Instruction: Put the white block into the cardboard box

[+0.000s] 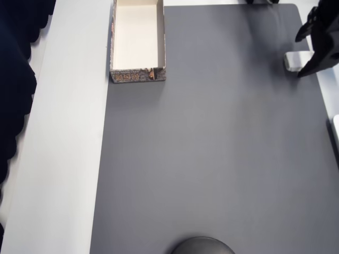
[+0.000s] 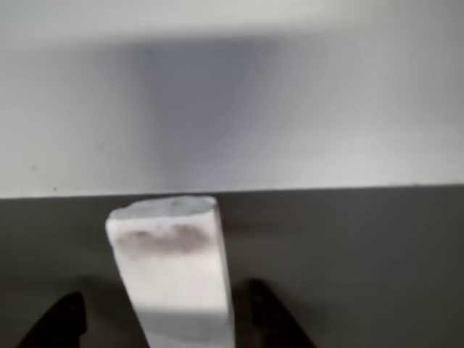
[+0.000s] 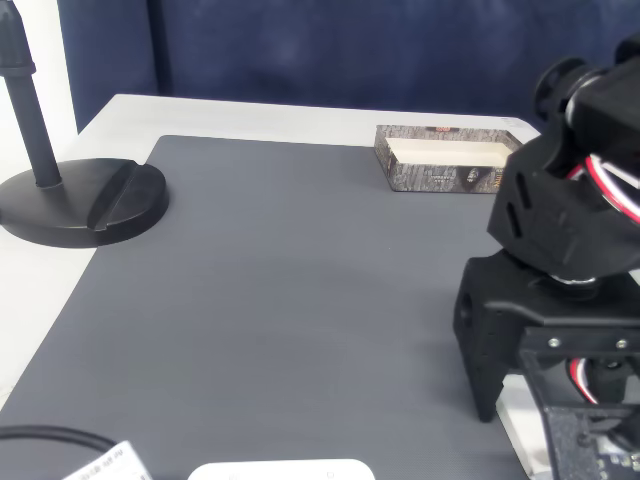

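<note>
Black plastic arm (image 3: 560, 260), silver screws, red-and-white cables, dark pointed tool (image 1: 310, 53).

white table (image 1: 63, 132), grey mat (image 1: 212, 148), cardboard box (image 1: 137, 39)

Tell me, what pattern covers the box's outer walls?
A brown and grey print, clearest on the cardboard box in the fixed view.

The white block (image 1: 294, 60) lies at the right edge of the grey mat in the overhead view — small, plain, round-cornered. In the wrist view it (image 2: 176, 274) stands lengthwise, with a dull brownish smudge near its far end. The cardboard box (image 1: 137, 75) sits well apart at the mat's top left corner — long, open-topped, cream inside, with brown-grey print on its walls.
</note>
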